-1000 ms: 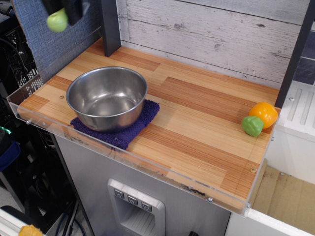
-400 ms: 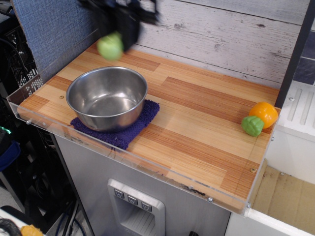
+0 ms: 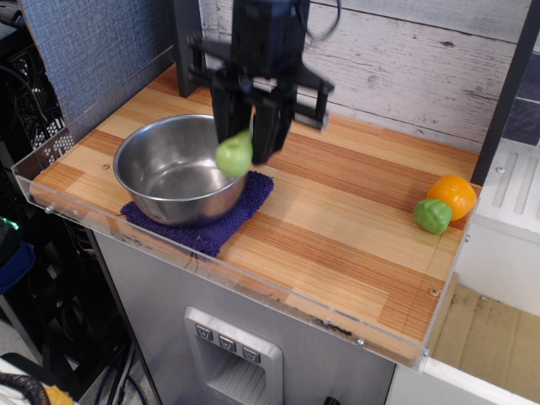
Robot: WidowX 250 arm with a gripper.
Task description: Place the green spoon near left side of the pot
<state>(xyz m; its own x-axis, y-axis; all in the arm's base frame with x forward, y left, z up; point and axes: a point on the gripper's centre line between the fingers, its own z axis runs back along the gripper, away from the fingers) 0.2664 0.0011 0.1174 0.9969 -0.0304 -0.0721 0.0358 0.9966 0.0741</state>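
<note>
The hand [image 3: 246,145] is carrying the green spoon [image 3: 234,155], its fingers closed on the lime handle, above the right rim of the pot [image 3: 183,167], which is sitting on a purple cloth [image 3: 202,218] on the desk [image 3: 354,219]. This looks like the transport step; next, the spoon needs lowering onto bare wood beside the pot's left side, clear of the rim.

Green spoon held in the air over the right rim of the pot

The green spoon [image 3: 234,155] shows only its chunky lime-green handle end, pointing down between two dark fingers; its head is hidden. The pot [image 3: 182,168] is a round, shiny steel bowl, upright and empty, standing on a purple cloth at the left of the wooden counter
</note>
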